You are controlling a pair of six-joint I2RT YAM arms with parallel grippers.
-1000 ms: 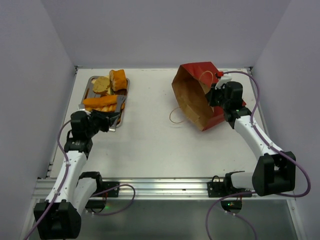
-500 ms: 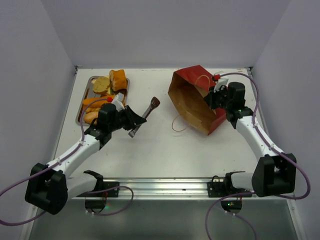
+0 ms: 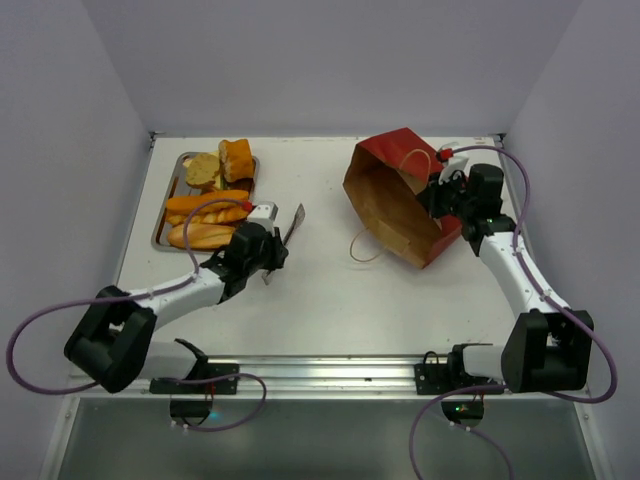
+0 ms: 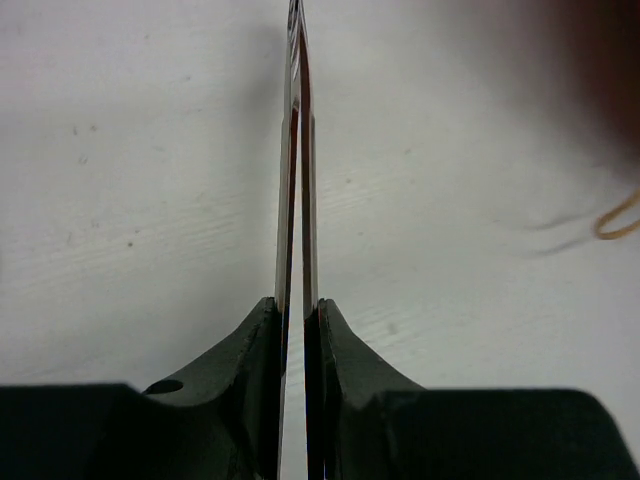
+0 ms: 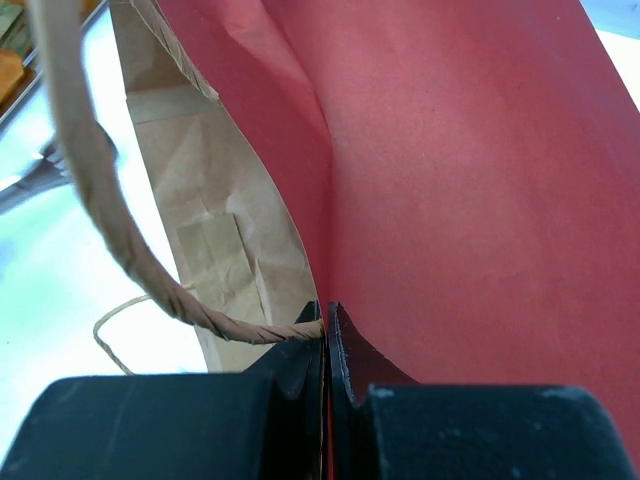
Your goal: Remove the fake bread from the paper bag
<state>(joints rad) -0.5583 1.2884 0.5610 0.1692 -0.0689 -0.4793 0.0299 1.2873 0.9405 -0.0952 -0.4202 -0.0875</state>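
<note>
The red paper bag (image 3: 395,205) lies on its side at the right back, its brown mouth facing left and front. No bread shows inside it. My right gripper (image 3: 443,195) is shut on the bag's upper rim, beside a string handle (image 5: 90,170); the pinch shows in the right wrist view (image 5: 326,310), red wall (image 5: 450,150) on the right. My left gripper (image 3: 268,248) is shut on steel tongs (image 3: 293,225), held above the table left of the bag. The tongs' two blades (image 4: 298,150) nearly touch and hold nothing. Several fake bread pieces (image 3: 205,205) lie on the tray.
The shallow steel tray (image 3: 163,205) stands at the back left, holding long loaves, a round roll (image 3: 203,168) and a square piece (image 3: 236,158). The bag's other string handle (image 3: 362,245) lies on the table in front of its mouth. White walls close in the table.
My left arm has swung from the tray toward the table's middle with the tongs, now empty and drawn in closer. My right gripper has turned the bag slightly, still gripping its rim.
</note>
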